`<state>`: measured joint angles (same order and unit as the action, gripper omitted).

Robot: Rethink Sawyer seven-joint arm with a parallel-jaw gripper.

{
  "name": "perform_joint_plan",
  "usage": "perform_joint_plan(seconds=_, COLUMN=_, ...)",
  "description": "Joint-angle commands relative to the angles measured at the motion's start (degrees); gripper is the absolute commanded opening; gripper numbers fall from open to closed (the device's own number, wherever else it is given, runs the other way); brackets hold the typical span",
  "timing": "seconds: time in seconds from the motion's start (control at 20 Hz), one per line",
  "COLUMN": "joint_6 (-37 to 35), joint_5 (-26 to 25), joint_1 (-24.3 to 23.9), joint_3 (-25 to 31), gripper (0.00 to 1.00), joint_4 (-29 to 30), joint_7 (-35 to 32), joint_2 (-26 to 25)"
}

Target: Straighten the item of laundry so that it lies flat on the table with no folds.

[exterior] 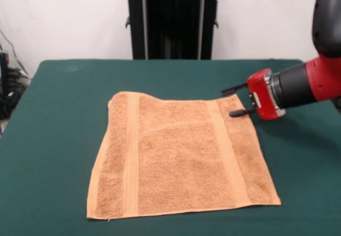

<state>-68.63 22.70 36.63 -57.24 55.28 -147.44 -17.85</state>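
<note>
**Towel nearly flat; one far corner left to check**

At the towel's far right corner, my end effector (233, 102) lies sideways just above the cloth, its two black fingers (238, 112) spread apart with nothing between them. The lower finger sits at or just over the corner's edge; I cannot tell whether it touches the fabric.

The orange-tan terry towel (181, 156) lies spread open near the middle of the green counter (58, 113), slightly skewed to the counter's edges. Its two flat woven bands run unbroken from the far edge to the near edge, one toward each side, and all four corners show. I judge the main work done: I see no doubled-over layer anywhere across the middle.

What remains looks small. The far edge runs a little unevenly, with a slight bump near the far left corner (118, 95) and a soft rise in the cloth just inside it. The near left corner also looks faintly curled. I would judge the task close to complete, with only a light tug or smoothing at the far edge possibly needed.
</note>
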Motion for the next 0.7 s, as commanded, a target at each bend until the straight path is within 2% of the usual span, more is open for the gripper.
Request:
perform_joint_plan(seconds=0.05, joint_6=18.2, joint_5=9.1, joint_1=0.6, joint_3=19.2, gripper=1.00, joint_4=0.1, joint_7=-10.2, joint_2=0.9)
perform_joint_plan(seconds=0.35, joint_6=28.9, joint_5=10.3, joint_1=-2.1, joint_3=29.3, gripper=1.00, joint_4=11.1, joint_7=-3.2, joint_2=10.2)
perform_joint_plan(seconds=0.7, joint_6=31.8, joint_5=6.9, joint_1=-5.5, joint_3=35.1, gripper=1.00, joint_4=17.1, joint_7=-0.6, joint_2=16.8)
